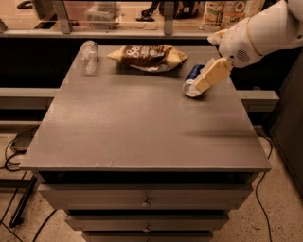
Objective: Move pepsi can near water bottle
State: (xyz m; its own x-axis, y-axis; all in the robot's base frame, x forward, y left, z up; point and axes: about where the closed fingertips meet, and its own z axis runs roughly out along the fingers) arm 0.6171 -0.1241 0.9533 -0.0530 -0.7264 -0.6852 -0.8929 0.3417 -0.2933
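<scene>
The pepsi can (191, 81) lies on its side at the right of the grey table (142, 123), its silver end facing front. The water bottle (88, 56) lies on its side at the table's far left corner. My gripper (210, 75) hangs from the white arm at the upper right and is still well above the can, partly covering its right side. The bottle is far to the left of the gripper.
A brown-and-yellow snack bag (147, 56) lies at the back middle, between bottle and can. A counter with a rail and packaged goods (222, 12) runs behind the table. Drawers (144, 201) are below the table's front edge. Cables (12, 151) lie on the floor at left.
</scene>
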